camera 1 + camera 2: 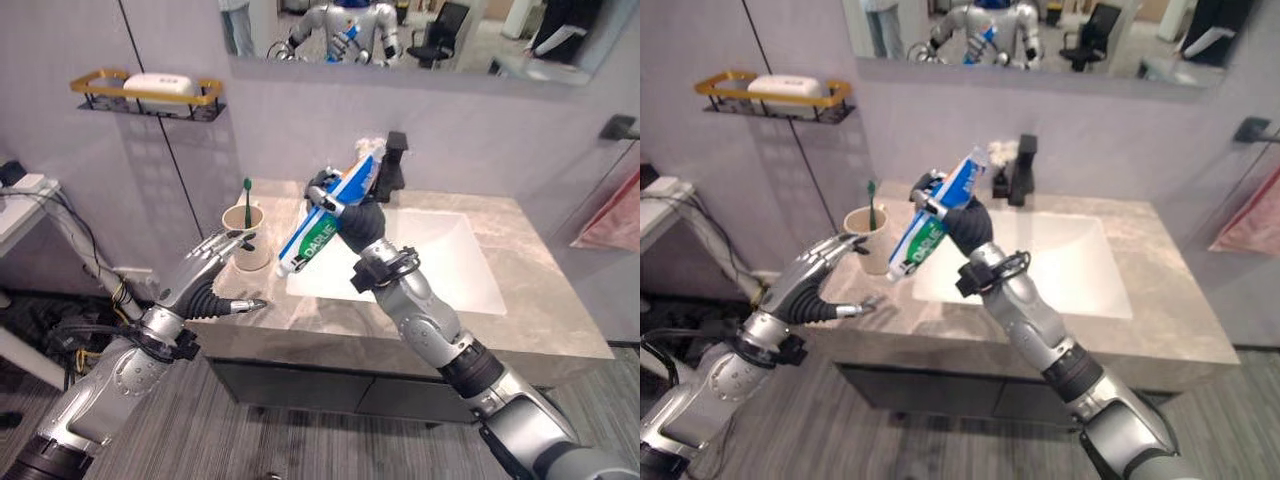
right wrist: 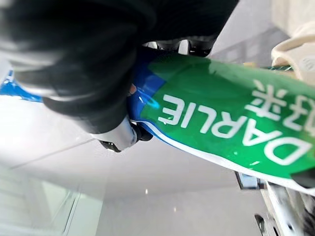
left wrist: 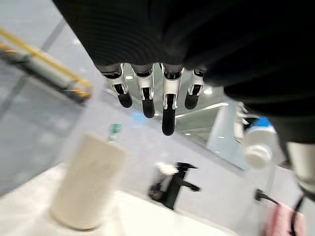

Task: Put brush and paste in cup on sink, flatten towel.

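Now the right hand (image 1: 345,215) grips the toothpaste tube (image 1: 325,215), tilted in the air just beside the cup (image 1: 245,238). Cup stands on the counter (image 1: 520,300) holding the toothbrush (image 1: 247,195). Left hand (image 1: 215,262) near the cup, fingers straight.

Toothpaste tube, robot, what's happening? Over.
Right hand shut on green-and-blue toothpaste tube, lifted beside beige cup. Green toothbrush already in cup. Left hand open by cup.

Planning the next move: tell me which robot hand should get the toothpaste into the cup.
Right. The right robot hand already grips the toothpaste tube, held tilted just beside the cup, where the toothbrush already stands. The left robot hand is open at the cup and holds nothing.
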`<state>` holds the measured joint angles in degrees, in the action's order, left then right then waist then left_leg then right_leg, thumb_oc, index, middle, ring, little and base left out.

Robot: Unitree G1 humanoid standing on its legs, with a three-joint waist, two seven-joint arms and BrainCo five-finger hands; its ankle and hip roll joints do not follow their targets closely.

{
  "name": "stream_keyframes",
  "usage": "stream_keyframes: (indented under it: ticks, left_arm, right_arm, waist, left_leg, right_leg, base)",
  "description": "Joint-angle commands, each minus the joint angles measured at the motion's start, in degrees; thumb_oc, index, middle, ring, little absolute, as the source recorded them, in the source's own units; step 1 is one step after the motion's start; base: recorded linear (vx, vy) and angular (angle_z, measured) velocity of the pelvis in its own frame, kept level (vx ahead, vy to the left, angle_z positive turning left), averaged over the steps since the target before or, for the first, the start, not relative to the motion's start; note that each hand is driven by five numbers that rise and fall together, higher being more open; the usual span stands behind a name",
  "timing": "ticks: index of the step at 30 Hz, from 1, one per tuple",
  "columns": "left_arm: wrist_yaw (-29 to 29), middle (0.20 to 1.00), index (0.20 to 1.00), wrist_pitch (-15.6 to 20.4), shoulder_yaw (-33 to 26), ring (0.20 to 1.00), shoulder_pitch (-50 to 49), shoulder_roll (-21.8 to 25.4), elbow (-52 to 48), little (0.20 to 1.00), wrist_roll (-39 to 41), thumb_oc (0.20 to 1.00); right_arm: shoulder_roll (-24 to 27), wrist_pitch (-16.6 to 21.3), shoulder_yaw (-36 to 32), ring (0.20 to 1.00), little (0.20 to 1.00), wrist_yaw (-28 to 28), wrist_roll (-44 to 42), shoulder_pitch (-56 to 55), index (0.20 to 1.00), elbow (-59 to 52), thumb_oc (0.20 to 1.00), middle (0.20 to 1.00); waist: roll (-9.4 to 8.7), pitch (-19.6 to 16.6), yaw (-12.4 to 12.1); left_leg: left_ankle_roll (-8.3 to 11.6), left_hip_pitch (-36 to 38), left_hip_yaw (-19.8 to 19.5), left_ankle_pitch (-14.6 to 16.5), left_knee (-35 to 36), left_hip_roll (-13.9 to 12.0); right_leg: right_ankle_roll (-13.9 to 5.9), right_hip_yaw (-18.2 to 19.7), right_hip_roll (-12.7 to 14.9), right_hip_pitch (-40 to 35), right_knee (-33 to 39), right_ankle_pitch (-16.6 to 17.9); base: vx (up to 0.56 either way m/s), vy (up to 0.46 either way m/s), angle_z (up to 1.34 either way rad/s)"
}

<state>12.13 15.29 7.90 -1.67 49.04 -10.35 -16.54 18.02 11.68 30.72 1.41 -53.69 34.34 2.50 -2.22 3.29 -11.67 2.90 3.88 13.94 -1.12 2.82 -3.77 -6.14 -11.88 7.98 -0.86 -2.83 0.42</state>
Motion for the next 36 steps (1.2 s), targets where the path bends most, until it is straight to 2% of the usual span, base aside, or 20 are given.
stream_keyframes:
  ticks: [1,2,4,5,8,9,12,13,14,15,16,17,21,23,24,26,27,29,32,36]
  left_arm:
    - [1.1,1.000,1.000,0.3,-3.1,1.000,-0.2,2.3,-1.4,1.000,3.4,1.000]
    - [1.1,1.000,1.000,-1.7,-0.7,1.000,2.4,0.1,-0.6,1.000,4.1,1.000]
    - [0.8,1.000,1.000,-2.5,-0.8,1.000,3.3,0.2,0.2,1.000,4.1,1.000]
    - [0.7,1.000,1.000,-2.4,-1.5,1.000,3.3,0.3,-0.4,1.000,4.6,1.000]
    - [-0.2,1.000,1.000,-2.4,-1.7,1.000,2.8,0.5,-0.8,1.000,6.0,1.000]
    - [-2.8,1.000,1.000,0.2,-3.2,1.000,-8.5,0.3,-2.8,1.000,5.7,1.000]
    - [-5.7,1.000,1.000,0.6,-5.3,1.000,-13.0,1.8,-4.8,1.000,11.6,1.000]
    - [-7.0,1.000,1.000,0.0,-5.8,1.000,-14.6,1.0,-2.4,1.000,16.7,1.000]
    - [-7.8,1.000,1.000,-0.5,-6.1,1.000,-14.7,0.9,-1.5,1.000,18.9,1.000]
    - [-8.7,1.000,1.000,-0.9,-7.4,1.000,-15.9,0.4,-0.5,1.000,20.2,1.000]
    - [-9.3,1.000,1.000,-2.0,-8.7,1.000,-17.6,0.3,0.6,1.000,20.5,1.000]
    - [-9.9,1.000,1.000,-2.3,-9.8,1.000,-18.6,0.0,1.0,1.000,21.6,1.000]
    - [-11.1,1.000,1.000,-4.0,-13.3,1.000,-21.4,-3.1,5.8,1.000,27.2,1.000]
    - [-11.8,1.000,1.000,-4.6,-13.3,1.000,-21.7,-3.6,6.1,1.000,27.9,1.000]
    - [-12.7,1.000,1.000,-5.1,-13.2,1.000,-22.8,-5.8,8.4,1.000,28.1,1.000]
    - [-12.9,1.000,1.000,-5.3,-13.6,1.000,-23.7,-7.0,8.9,1.000,28.4,1.000]
    - [-12.3,1.000,1.000,-6.7,-14.4,1.000,-25.0,-11.9,11.8,1.000,32.4,1.000]
    - [-12.5,1.000,1.000,-8.0,-14.4,1.000,-25.9,-14.9,13.8,1.000,36.6,1.000]
    - [-12.9,1.000,1.000,-9.5,-12.7,1.000,-26.2,-17.1,15.1,1.000,39.0,1.000]
    - [-13.3,1.000,1.000,-10.3,-11.1,1.000,-26.4,-17.5,14.8,1.000,39.4,1.000]
  right_arm:
    - [-1.9,5.3,-6.7,0.200,0.200,1.1,0.3,2.8,0.200,-5.5,0.200,0.200]
    - [-3.7,5.3,-5.7,0.200,0.200,2.0,0.5,3.3,0.200,-5.4,0.200,0.200]
    - [-3.3,5.4,-7.0,0.200,0.200,2.6,0.8,3.5,0.200,-5.4,0.200,0.200]
    - [-2.7,5.1,-8.8,0.200,0.200,4.2,2.4,3.8,0.200,-6.8,0.200,0.200]
    - [-1.7,5.4,-10.8,0.200,0.200,5.0,3.7,3.9,0.200,-6.5,0.200,0.200]
    - [2.7,7.0,-16.6,0.200,0.200,5.4,6.4,1.8,0.200,-8.9,0.200,0.200]
    - [4.7,8.8,-19.2,0.200,0.200,6.4,7.1,0.9,0.200,-9.2,0.200,0.200]
    - [7.3,9.7,-22.4,0.200,0.200,8.0,8.0,-0.6,0.200,-8.7,0.200,0.200]
    - [9.0,9.8,-23.8,0.200,0.200,8.2,8.2,-0.6,0.200,-8.8,0.200,0.200]
    - [10.5,9.8,-24.6,0.200,0.200,8.2,7.9,0.0,0.200,-8.3,0.200,0.200]
    - [11.7,10.2,-25.1,0.200,0.200,9.1,7.1,2.0,0.200,-6.6,0.200,0.200]
    - [12.6,10.1,-25.7,0.200,0.200,9.0,7.3,2.8,0.200,-6.4,0.200,0.200]
    - [16.3,9.8,-27.5,0.200,0.200,9.7,9.3,4.6,0.200,-6.6,0.200,0.200]
    - [16.9,9.7,-27.9,0.200,0.200,10.0,9.6,4.6,0.200,-6.8,0.200,0.200]
    - [16.0,9.1,-28.3,0.200,0.200,9.8,9.7,4.4,0.200,-6.7,0.200,0.200]
    - [15.6,8.9,-28.5,0.200,0.200,9.7,9.7,3.9,0.200,-6.6,0.200,0.200]
    - [16.6,8.6,-28.5,0.200,0.200,10.0,10.1,3.8,0.200,-7.8,0.200,0.200]
    - [17.4,8.3,-29.0,0.200,0.200,9.9,10.4,3.5,0.200,-8.5,0.200,0.200]
    - [17.6,7.7,-28.4,0.200,0.200,9.5,10.2,3.5,0.200,-8.7,0.200,0.200]
    - [17.9,7.0,-27.2,0.200,0.200,9.2,10.8,3.6,0.200,-9.3,0.200,0.200]
  waist:
    - [-2.90,-0.2,-0.9]
    - [-3.13,0.0,-0.5]
    - [-3.07,0.1,-0.3]
    - [-3.15,0.3,-0.1]
    - [-2.67,0.4,0.1]
    - [-1.90,1.2,-1.4]
    - [-1.03,1.3,-1.8]
    - [-0.14,1.5,-1.4]
    - [0.14,1.5,-0.7]
    - [-0.04,1.4,-0.9]
    - [-0.59,1.9,-2.1]
    - [-0.57,2.1,-2.0]
    - [-0.54,3.8,-2.2]
    - [-0.82,3.8,-2.2]
    - [-1.29,2.9,-2.8]
    - [-1.22,2.3,-3.0]
    - [-1.04,1.7,-3.7]
    - [-1.03,1.5,-4.0]
    - [-0.93,1.3,-4.1]
    - [-0.81,1.1,-4.1]
  left_leg:
    - [-2.35,-0.3,-1.9,4.2,-4.0,1.6]
    - [-3.09,0.1,-1.9,4.6,-3.6,2.5]
    - [-3.46,0.4,-1.7,4.6,-3.2,3.0]
    - [-4.05,1.0,-1.6,4.5,-2.4,3.9]
    - [-4.67,1.4,-1.9,4.4,-1.6,4.6]
    - [-5.62,1.6,-3.8,4.2,-0.9,5.5]
    - [-6.37,1.8,-5.7,3.7,0.1,6.0]
    - [-6.89,1.6,-8.9,3.2,0.4,6.3]
    - [-6.81,1.7,-9.9,3.0,0.7,6.4]
    - [-6.75,2.0,-10.1,2.8,1.3,6.9]
    - [-6.54,2.3,-10.3,2.9,1.9,7.6]
    - [-6.43,2.4,-10.9,2.9,2.0,7.5]
    - [-5.92,3.4,-13.2,3.8,1.2,7.7]
    - [-5.84,3.4,-13.8,4.1,0.9,8.1]
    - [-5.66,4.1,-13.7,4.8,1.4,8.2]
    - [-5.53,4.6,-13.7,5.0,1.9,7.9]
    - [-5.25,4.5,-13.9,5.0,2.0,7.4]
    - [-4.97,4.2,-14.4,5.0,1.9,7.0]
    - [-4.34,4.1,-15.1,4.9,1.9,6.2]
    - [-3.76,4.2,-14.9,5.0,1.8,5.4]
  right_leg:
    - [-4.17,-2.0,8.1,1.5,-5.6,6.7]
    - [-4.50,-1.8,8.9,1.6,-6.1,8.2]
    - [-4.86,-1.6,9.6,1.9,-6.6,9.6]
    - [-5.17,-0.3,10.4,2.6,-7.7,12.3]
    - [-5.16,0.9,10.9,3.6,-9.9,13.2]
    - [-4.97,1.5,10.6,4.5,-12.5,14.1]
    - [-4.62,1.5,9.4,6.1,-15.8,13.0]
    - [-3.13,4.1,3.5,7.9,-17.3,7.6]
    - [-2.33,5.5,0.8,9.0,-16.6,4.7]
    - [-2.08,5.2,0.2,9.2,-14.7,4.2]
    - [-2.33,2.1,2.0,9.3,-9.5,5.8]
    - [-2.64,1.8,1.9,9.8,-7.2,6.9]
    - [-4.27,4.2,1.9,12.1,-2.0,11.6]
    - [-4.26,4.6,2.0,11.4,-1.3,11.5]
    - [-3.96,3.7,1.8,8.9,0.5,10.5]
    - [-3.76,3.5,1.3,8.0,0.9,10.1]
    - [-3.41,2.9,0.9,7.4,1.1,9.7]
    - [-3.02,2.4,0.4,6.7,1.6,8.9]
    - [-2.62,1.3,-0.1,5.5,2.6,8.2]
    - [-2.14,0.8,-0.8,4.6,2.9,7.3]
  base:
    - [-0.03,0.123,0.15]
    - [-0.03,0.095,0.20]
    - [-0.02,0.175,0.24]
    - [-0.02,0.185,0.08]
    - [0.00,0.215,-0.01]
    - [-0.01,0.212,0.18]
    - [0.01,0.185,0.49]
    - [0.07,0.133,0.54]
    - [0.10,0.178,0.46]
    - [0.11,0.065,1.28]
    - [0.10,-0.023,1.31]
    - [0.10,-0.097,0.96]
    - [0.11,-0.044,0.46]
    - [0.09,-0.035,0.58]
    - [0.15,-0.098,0.48]
    - [0.16,-0.100,0.12]
    - [0.13,-0.108,-0.24]
    - [0.11,-0.109,-0.13]
    - [0.10,-0.092,0.11]
    - [0.09,-0.067,0.10]
